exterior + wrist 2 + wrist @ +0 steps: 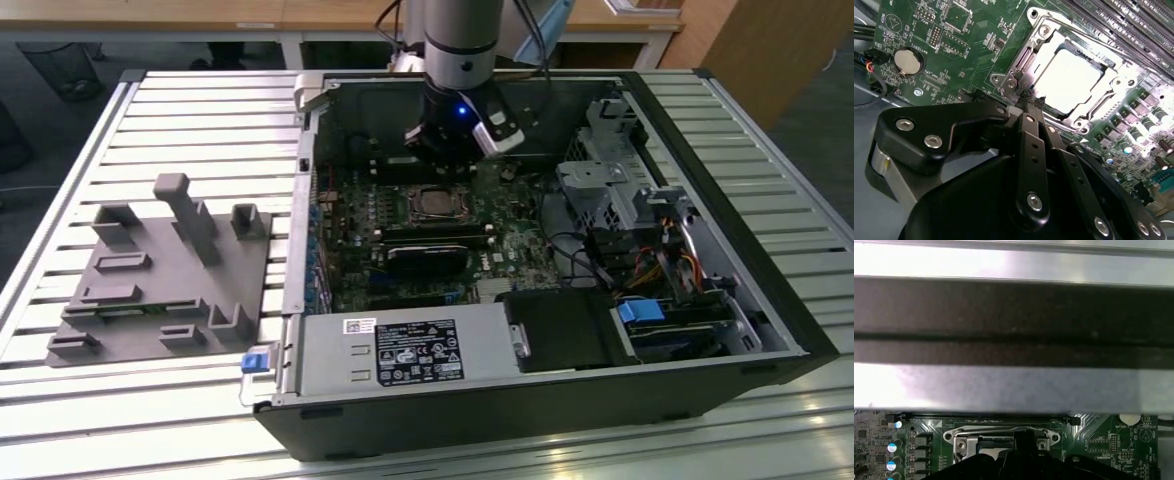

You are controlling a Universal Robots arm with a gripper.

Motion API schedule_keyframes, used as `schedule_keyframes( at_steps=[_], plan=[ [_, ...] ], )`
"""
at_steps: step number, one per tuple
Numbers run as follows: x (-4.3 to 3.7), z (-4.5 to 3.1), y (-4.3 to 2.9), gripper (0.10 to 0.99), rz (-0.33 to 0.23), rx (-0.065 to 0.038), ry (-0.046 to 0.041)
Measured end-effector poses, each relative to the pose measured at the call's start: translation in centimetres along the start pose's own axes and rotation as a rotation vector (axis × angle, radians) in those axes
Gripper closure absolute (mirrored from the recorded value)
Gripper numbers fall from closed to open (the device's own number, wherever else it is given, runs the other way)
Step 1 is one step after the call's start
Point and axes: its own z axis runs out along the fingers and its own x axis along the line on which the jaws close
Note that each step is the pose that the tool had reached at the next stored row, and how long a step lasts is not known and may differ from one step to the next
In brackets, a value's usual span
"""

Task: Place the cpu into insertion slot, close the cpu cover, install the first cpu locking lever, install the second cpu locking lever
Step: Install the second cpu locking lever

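Cpu (1066, 75) bright silver, seated under cover.

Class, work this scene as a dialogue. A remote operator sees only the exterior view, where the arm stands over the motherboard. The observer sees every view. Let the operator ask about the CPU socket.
Operator: Is the chip seated?
Observer: In the second wrist view the cpu lies flat in the insertion slot, with its silver top showing through the metal cover.
Operator: Where is the gripper tip?
Observer: The gripper is at the slot's rim, beside the cpu rather than over it.
Operator: Anything else nearby?
Observer: A round coin battery sits on the board, well apart from the slot.
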Motion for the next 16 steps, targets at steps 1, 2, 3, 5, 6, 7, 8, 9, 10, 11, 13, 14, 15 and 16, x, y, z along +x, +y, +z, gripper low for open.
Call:
schedule_keyframes(
  at_steps=[1,2,3,5,6,7,8,9,10,11,13,14,15,16],
  plan=[
    [-0.01,0.00,-0.06,0.980,0.000,0.000,0.0000],
    [-0.01,-0.01,-0.12,0.980,0.000,0.000,0.0000],
    [-0.01,-0.01,-0.22,0.980,0.000,0.000,0.0000],
    [-0.01,-0.01,-0.33,0.980,0.000,0.000,0.0000],
    [-0.01,-0.02,-0.36,0.980,0.000,0.000,0.0000],
    [-0.02,-0.05,-0.37,0.980,0.000,-0.002,0.0000],
    [-0.01,-0.10,-0.37,0.980,0.000,-0.003,0.0000],
    [-0.02,-0.22,-0.37,0.980,0.000,-0.004,0.0000],
    [-0.03,-0.41,-0.36,0.980,0.000,-0.004,0.0000],
    [-0.04,-0.67,-0.35,0.980,0.000,-0.005,-0.0002],
    [-0.07,-1.38,-0.31,0.980,0.000,-0.005,-0.0001],
    [-0.09,-1.83,-0.29,0.980,0.000,-0.005,-0.0001],
    [-0.11,-2.26,-0.26,0.980,0.000,-0.005,0.0000],
    [-0.12,-2.68,-0.24,0.980,0.000,-0.005,0.0000]
  ],
)
